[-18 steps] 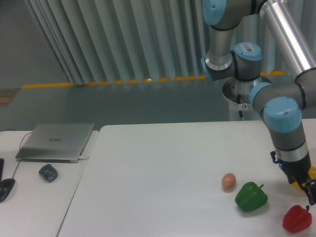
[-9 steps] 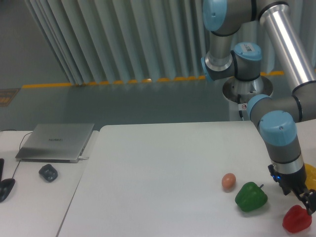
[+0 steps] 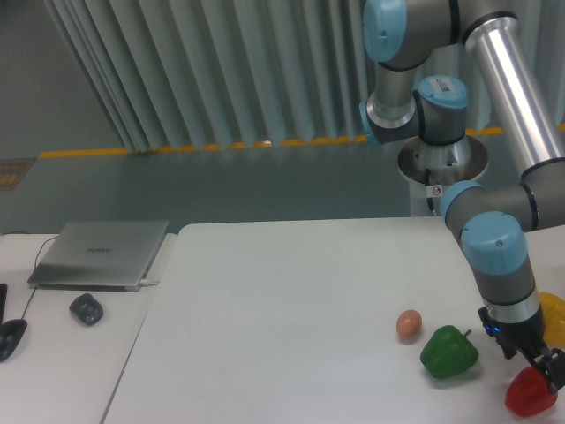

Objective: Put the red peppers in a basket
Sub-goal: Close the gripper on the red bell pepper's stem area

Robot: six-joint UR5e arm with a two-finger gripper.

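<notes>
Camera view, from the left: a closed grey laptop (image 3: 99, 254) lies on a side desk with a dark mouse-like object (image 3: 86, 308) just in front of it, neither moved since the earlier frames. On the white counter (image 3: 291, 318), toward the right, a small pinkish egg-shaped item (image 3: 408, 324) sits beside the green bell pepper (image 3: 448, 352), and both are where they were a second ago. Further right, the red pepper (image 3: 531, 392) rests on the counter near the lower right corner, unshifted. The gripper (image 3: 549, 371) has come lower and slightly leftward over the last second, so that its tip now sits right at the top of the red pepper, covering the stem area; whether it touches the fruit cannot be told. The jaws are dark, small and partly cut off at the frame edge, so it cannot be told if they stand apart or together. A yellow bell pepper (image 3: 553, 316) shows at the right edge behind the arm's wrist, more exposed than before.
</notes>
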